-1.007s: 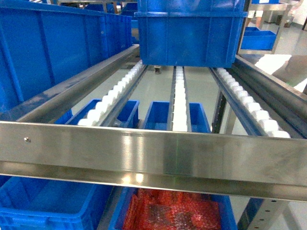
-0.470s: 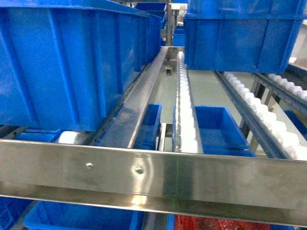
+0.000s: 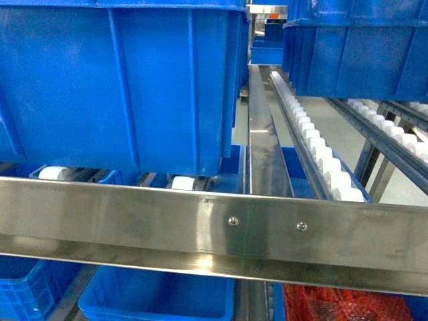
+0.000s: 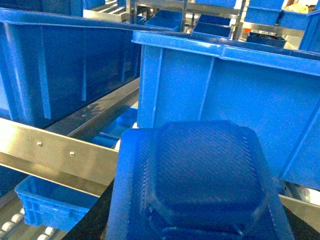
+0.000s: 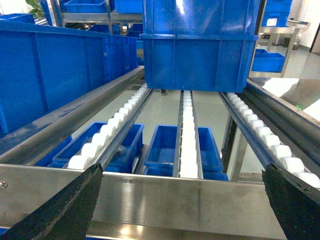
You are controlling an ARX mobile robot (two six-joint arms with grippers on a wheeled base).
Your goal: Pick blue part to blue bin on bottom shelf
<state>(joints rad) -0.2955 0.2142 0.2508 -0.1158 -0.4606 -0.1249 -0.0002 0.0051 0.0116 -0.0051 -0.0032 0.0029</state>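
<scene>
The dark blue part (image 4: pixel 200 175), blocky with a textured face, fills the lower middle of the left wrist view. My left gripper (image 4: pixel 197 225) is shut on it, with a black finger (image 4: pixel 92 222) showing at its lower left. Below the steel front rail (image 4: pixel 55 152), a blue bin (image 4: pixel 47 205) sits on the white rollers (image 4: pixel 15 222) of a lower shelf. In the head view another low blue bin (image 3: pixel 160 297) shows under the rail (image 3: pixel 214 227). My right gripper (image 5: pixel 181 195) is open, its black fingers (image 5: pixel 65 205) wide apart before a steel rail. Neither gripper shows in the head view.
Large blue crates (image 3: pixel 120 87) (image 4: pixel 240 95) (image 5: pixel 200 50) stand on the upper roller level. Roller tracks (image 5: pixel 187 130) run away from me, with small blue bins (image 5: pixel 170 147) beneath. A bin of red items (image 3: pixel 341 304) lies at the lower right.
The head view has swung left along the rack. The big left crate now fills the upper left of the view, and the roller lanes and red bin have slid to the right.
</scene>
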